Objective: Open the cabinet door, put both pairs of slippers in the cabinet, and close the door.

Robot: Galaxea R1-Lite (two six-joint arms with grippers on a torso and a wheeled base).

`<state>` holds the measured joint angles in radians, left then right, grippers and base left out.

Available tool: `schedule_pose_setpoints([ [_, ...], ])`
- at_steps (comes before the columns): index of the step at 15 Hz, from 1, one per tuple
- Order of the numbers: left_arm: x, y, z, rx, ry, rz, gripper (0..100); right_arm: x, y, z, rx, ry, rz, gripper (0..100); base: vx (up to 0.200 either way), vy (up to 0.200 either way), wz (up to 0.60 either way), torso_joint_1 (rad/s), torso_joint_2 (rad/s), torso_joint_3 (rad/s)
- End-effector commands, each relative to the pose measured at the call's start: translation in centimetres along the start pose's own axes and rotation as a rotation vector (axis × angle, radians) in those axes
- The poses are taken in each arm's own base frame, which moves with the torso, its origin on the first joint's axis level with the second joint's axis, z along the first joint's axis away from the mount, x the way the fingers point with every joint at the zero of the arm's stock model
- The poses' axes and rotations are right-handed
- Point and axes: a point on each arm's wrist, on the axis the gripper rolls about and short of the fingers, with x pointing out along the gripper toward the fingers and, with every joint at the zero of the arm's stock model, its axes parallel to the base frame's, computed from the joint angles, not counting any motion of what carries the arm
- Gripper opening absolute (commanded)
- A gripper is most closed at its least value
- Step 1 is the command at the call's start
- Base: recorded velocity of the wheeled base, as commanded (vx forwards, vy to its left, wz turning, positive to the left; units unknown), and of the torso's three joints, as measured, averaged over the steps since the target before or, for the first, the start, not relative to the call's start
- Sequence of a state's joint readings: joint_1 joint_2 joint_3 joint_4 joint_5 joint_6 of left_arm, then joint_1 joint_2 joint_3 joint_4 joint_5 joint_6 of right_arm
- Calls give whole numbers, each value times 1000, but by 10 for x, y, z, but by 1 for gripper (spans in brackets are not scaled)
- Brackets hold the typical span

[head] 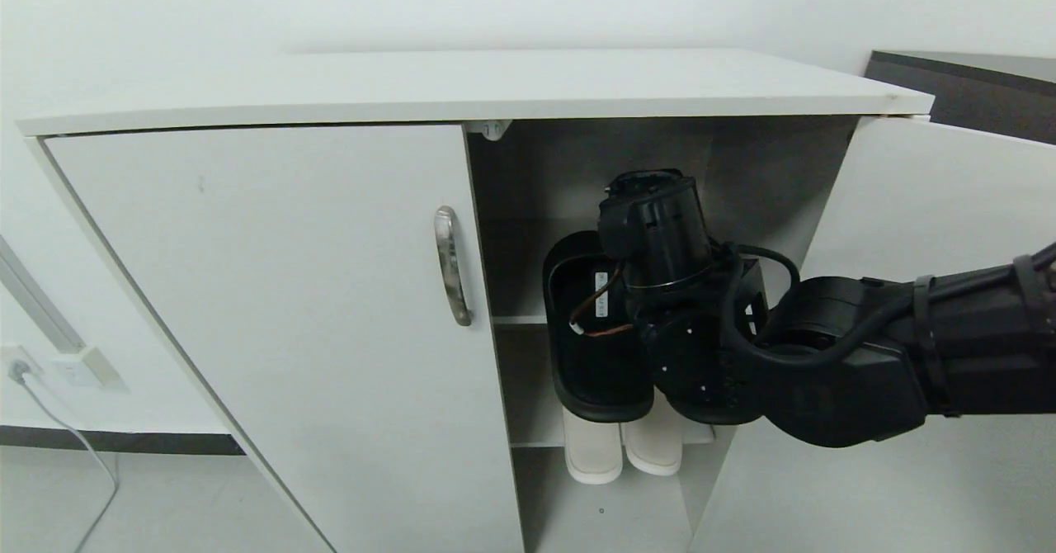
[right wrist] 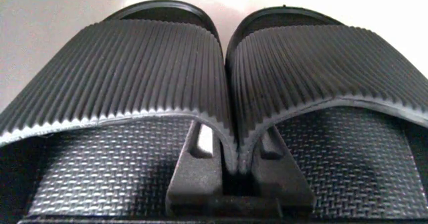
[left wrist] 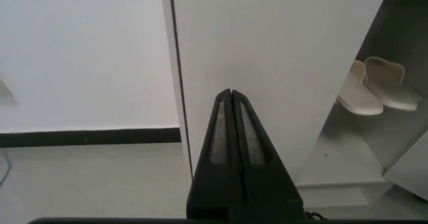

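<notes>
A pair of black slippers [head: 590,355] hangs in the cabinet's [head: 462,82] open right half, level with the middle shelf. My right gripper [right wrist: 231,150] is shut on the two ribbed straps [right wrist: 154,70], pinching their inner edges together. In the head view my right wrist [head: 685,305] covers the gripper and one slipper. A pair of white slippers [head: 623,450] lies side by side on the lower shelf, just below the black pair. The white slippers [left wrist: 374,87] also appear past my left gripper [left wrist: 231,97], which is shut on nothing and points at the closed left door [left wrist: 267,50].
The right door [head: 932,231] stands swung open, beside my right arm. The left door [head: 272,289] is closed, with a metal handle [head: 452,266] at its inner edge. A wall socket with a cable [head: 16,369] sits low at the left. Grey floor [left wrist: 87,184] lies before the cabinet.
</notes>
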<state>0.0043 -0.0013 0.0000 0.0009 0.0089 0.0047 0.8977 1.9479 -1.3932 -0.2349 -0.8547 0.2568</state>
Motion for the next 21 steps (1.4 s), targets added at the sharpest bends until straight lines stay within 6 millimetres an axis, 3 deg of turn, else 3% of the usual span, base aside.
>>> schedule_pose_setpoints([
  [1,0,0,0,0,0,1,0,4,1,0,1,0,-3,0,0,0,0,0,0,0],
  [13,0,0,0,-2,0,2,0,69,2,25,31,-20,-61,0,0,0,0,0,0,0],
  [21,0,0,0,-2,0,2,0,79,3,16,11,-3,-58,0,0,0,0,0,0,0],
])
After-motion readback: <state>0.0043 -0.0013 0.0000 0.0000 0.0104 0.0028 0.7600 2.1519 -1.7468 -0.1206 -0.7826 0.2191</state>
